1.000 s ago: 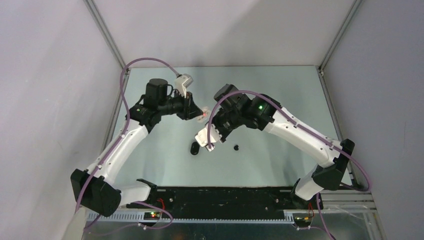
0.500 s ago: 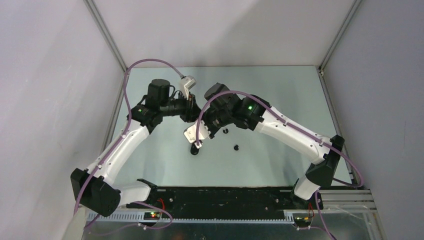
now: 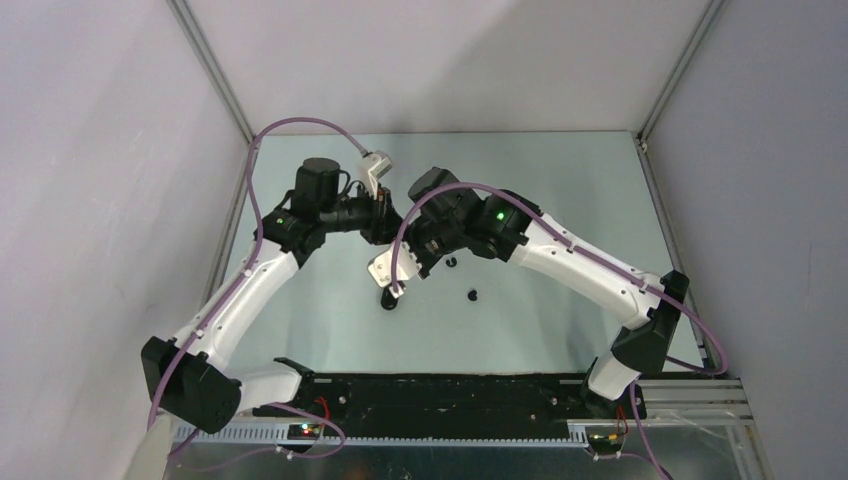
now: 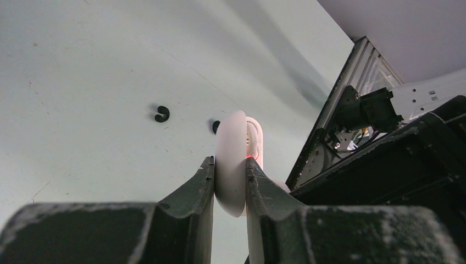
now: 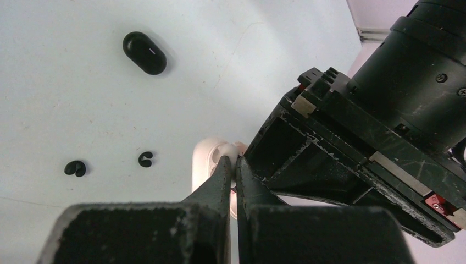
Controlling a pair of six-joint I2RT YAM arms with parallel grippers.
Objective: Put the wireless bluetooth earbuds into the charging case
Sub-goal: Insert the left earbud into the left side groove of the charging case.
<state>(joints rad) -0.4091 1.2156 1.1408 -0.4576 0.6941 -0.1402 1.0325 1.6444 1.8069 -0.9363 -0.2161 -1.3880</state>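
My left gripper point(image 4: 229, 163) is shut on a white oval case point(image 4: 231, 137), held on edge above the table with its lid open and a red light glowing inside. My right gripper point(image 5: 233, 160) is shut, its tips pinching a white earbud point(image 5: 229, 149) right at the open cavity of the white case point(image 5: 204, 159). The black charging case point(image 5: 144, 52) lies shut on the table, also seen from above point(image 3: 389, 298). Two black earbuds point(image 5: 75, 168) point(image 5: 145, 159) lie loose on the table.
The two wrists meet mid-table, the left gripper point(image 3: 384, 220) almost touching the right arm's wrist point(image 3: 440, 225). The loose black earbuds point(image 3: 473, 295) point(image 3: 451, 262) sit just right of the black case. Grey walls enclose the table on three sides.
My right gripper has moved left and away from me, up to the case in the left gripper. The left gripper shifted slightly. Nothing has moved much in the last half second.
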